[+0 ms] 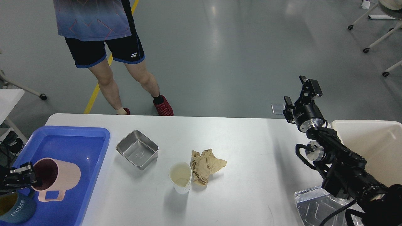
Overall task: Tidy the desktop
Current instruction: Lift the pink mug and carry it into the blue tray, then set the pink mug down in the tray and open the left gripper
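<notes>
Head view of a tidying task in progress. The desktop [251, 157], a wide white surface with rounded corners, fills the lower half of the view and carries the items left to sort. At its left end lies a blue tray [94, 150]; above it the left gripper [29, 179] is clenched on the rim of a pink mug [58, 177], one finger inside the mouth, so that the mug hangs tipped on its side with its handle downward. The pose suggests the mug is being carried over the tray, next to a dark blue mug [15, 212] marked HOME that sits at the tray's near corner. Near the tray a steel dish [137, 149] rests empty on the desktop; a white paper cup [180, 177] stands upright just beside a crumpled brown paper [205, 164], the two apparently touching. At the right end a cream bin [370, 141] stands open, probably the destination for such waste, and a foil tray [317, 207] lies at the near right edge. The right gripper [303, 94] is raised clear of the table beyond its far edge, its two fingers spread apart and holding nothing, evidently idle. A bystander [103, 47] stands beyond the far edge.
</notes>
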Action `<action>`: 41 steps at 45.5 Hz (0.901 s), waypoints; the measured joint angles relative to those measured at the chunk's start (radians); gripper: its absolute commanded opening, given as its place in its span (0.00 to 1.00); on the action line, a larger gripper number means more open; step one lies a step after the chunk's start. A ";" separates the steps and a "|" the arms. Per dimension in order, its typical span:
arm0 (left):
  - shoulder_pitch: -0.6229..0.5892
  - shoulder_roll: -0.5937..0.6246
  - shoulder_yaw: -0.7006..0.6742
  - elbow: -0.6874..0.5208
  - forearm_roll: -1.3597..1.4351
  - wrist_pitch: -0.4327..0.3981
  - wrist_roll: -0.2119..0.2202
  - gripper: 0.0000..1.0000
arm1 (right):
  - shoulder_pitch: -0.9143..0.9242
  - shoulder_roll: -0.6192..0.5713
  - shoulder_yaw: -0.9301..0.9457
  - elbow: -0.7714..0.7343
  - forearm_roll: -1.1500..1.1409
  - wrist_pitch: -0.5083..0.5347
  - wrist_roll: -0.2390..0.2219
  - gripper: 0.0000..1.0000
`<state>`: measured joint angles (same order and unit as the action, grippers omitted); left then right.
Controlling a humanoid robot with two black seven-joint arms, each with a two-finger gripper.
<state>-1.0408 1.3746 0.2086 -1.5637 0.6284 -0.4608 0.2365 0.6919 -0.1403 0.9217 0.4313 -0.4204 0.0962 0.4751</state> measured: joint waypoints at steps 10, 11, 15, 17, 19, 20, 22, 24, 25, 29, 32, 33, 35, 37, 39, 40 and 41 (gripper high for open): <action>0.106 -0.050 0.003 0.020 0.000 0.074 0.004 0.02 | 0.002 -0.002 0.000 0.001 0.000 0.002 0.000 1.00; 0.115 -0.051 0.003 0.024 0.000 0.077 0.004 0.02 | 0.005 -0.002 0.000 0.001 0.000 0.002 0.000 1.00; 0.131 -0.053 0.003 0.039 0.002 0.080 0.004 0.02 | 0.011 -0.006 0.000 0.000 0.000 0.002 0.000 1.00; 0.134 -0.053 0.003 0.043 0.002 0.080 0.004 0.02 | 0.011 -0.009 0.000 -0.001 0.000 0.002 0.000 1.00; 0.135 -0.051 0.003 0.046 0.002 0.080 0.004 0.02 | 0.012 -0.011 0.000 -0.001 0.000 0.002 0.000 1.00; 0.135 -0.050 0.003 0.048 0.002 0.080 0.004 0.02 | 0.012 -0.011 0.000 -0.001 0.000 0.002 0.000 1.00; 0.136 -0.048 0.003 0.050 0.003 0.080 0.003 0.02 | 0.012 -0.011 0.000 -0.002 0.000 0.002 0.000 1.00; 0.137 -0.047 0.003 0.053 0.003 0.080 0.003 0.02 | 0.012 -0.010 0.000 -0.002 0.000 0.002 -0.001 1.00; 0.138 -0.047 0.003 0.055 0.003 0.080 0.003 0.02 | 0.012 -0.010 0.000 -0.002 0.000 0.002 -0.001 1.00; 0.153 -0.052 0.003 0.063 0.003 0.084 0.002 0.03 | 0.012 -0.008 0.000 -0.002 0.000 0.002 -0.001 1.00; 0.167 -0.059 0.003 0.067 0.003 0.098 0.002 0.03 | 0.012 -0.007 0.000 -0.002 0.000 0.002 -0.001 1.00; 0.171 -0.063 0.003 0.068 0.002 0.104 0.002 0.03 | 0.012 -0.007 0.000 -0.002 0.000 0.002 -0.001 1.00; 0.178 -0.071 0.003 0.070 0.002 0.115 0.001 0.03 | 0.012 -0.008 0.000 -0.002 0.000 0.002 -0.001 1.00; 0.182 -0.078 0.002 0.073 0.002 0.122 0.001 0.04 | 0.012 -0.009 0.000 -0.002 0.000 0.002 -0.001 1.00; 0.184 -0.085 0.002 0.077 0.002 0.127 0.001 0.04 | 0.009 -0.010 0.000 -0.002 0.000 0.002 -0.001 1.00; 0.185 -0.088 0.002 0.079 0.002 0.128 0.001 0.04 | 0.008 -0.010 0.000 -0.002 0.000 0.002 -0.001 1.00; 0.186 -0.093 0.002 0.082 0.002 0.129 0.001 0.04 | 0.007 -0.011 0.000 -0.002 0.000 0.002 -0.001 1.00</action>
<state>-0.8549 1.2818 0.2104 -1.4820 0.6305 -0.3316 0.2370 0.6989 -0.1511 0.9219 0.4295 -0.4202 0.0982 0.4745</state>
